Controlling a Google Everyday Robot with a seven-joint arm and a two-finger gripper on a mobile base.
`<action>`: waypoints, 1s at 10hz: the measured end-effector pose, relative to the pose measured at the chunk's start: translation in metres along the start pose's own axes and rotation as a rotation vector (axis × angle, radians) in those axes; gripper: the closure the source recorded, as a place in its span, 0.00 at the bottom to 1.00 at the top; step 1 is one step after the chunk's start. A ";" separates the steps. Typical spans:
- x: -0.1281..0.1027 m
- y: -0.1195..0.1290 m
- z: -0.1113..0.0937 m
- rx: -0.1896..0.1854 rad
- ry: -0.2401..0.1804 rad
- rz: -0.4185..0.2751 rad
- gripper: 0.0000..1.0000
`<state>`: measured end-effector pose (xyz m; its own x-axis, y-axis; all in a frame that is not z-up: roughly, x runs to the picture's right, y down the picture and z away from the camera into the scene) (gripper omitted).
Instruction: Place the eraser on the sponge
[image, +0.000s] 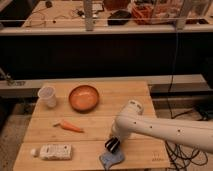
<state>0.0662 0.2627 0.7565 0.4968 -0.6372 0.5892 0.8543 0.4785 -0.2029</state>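
Thin, flat, pale blue-grey wavy-edged sponge (110, 161) at near edge of slatted wooden tabletop (97, 134), right of centre; dark claw (113, 145) just over its far part (grip state impossible to tell).

The white robot arm (165, 131) reaches in from the right edge of the frame over the pale wooden counter (140, 92). Its dark end effector (112, 145) is at bottom centre, just above the thin, wavy blue-grey sponge (111, 160). A round orange bowl (84, 97) sits mid-frame, a clear plastic cup (47, 96) left of it, an orange carrot (71, 127) lower, and a white bottle (54, 151) lies at lower left
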 end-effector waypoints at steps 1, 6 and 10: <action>0.000 0.000 0.000 0.001 -0.002 -0.003 0.96; -0.003 0.000 0.000 0.005 -0.011 -0.014 0.92; -0.005 0.001 0.000 0.008 -0.019 -0.020 0.89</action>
<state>0.0648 0.2664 0.7534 0.4767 -0.6351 0.6077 0.8628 0.4706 -0.1849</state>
